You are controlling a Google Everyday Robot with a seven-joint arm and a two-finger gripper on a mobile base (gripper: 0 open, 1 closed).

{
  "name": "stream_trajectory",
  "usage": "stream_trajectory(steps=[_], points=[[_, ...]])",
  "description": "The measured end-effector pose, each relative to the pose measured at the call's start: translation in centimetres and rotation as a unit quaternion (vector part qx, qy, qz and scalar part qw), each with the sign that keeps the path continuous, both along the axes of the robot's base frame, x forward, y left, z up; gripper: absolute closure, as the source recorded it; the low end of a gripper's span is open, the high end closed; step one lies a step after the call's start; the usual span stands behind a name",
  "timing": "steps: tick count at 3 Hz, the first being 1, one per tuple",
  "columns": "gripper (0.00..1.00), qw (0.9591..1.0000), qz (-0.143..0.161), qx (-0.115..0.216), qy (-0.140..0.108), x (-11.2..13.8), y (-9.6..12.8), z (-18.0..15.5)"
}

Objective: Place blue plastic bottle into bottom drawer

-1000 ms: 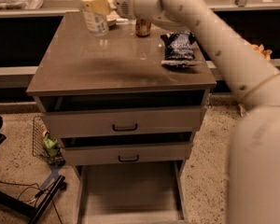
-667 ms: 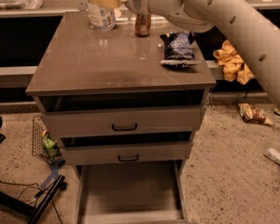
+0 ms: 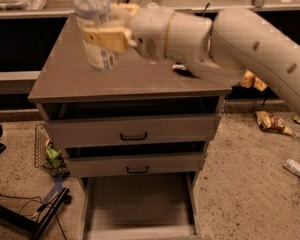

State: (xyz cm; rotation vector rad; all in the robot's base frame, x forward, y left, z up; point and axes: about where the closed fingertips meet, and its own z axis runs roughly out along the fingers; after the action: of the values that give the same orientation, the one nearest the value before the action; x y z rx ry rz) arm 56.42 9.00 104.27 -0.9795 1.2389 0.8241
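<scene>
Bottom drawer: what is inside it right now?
Only the bottom drawer floor shows, flat and grey, with nothing lying on that part. Its rear is hidden under the middle drawer. The blue plastic bottle is above the cabinet top, held in the gripper.

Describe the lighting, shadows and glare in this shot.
Camera view: warm, dim light; faint sheen on the cabinet top; dark shadow above both upper drawers; bottom drawer floor darker towards the rear; the gripper, over the top's left side, holds the blue plastic bottle, catching pale highlights.

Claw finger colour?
Tan-yellow; the claw grips the blue plastic bottle above the cabinet top; camera view.
</scene>
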Motion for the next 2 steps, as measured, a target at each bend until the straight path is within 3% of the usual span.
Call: stream_trajectory(steps=[1,2], points=[[1.00,0.9995,-0.001,0.005,0.030,-3.8,-2.4,-7.0],[1.00,0.9907,-0.088,-0.030,0.099,-6.6,-13.4,-22.1]])
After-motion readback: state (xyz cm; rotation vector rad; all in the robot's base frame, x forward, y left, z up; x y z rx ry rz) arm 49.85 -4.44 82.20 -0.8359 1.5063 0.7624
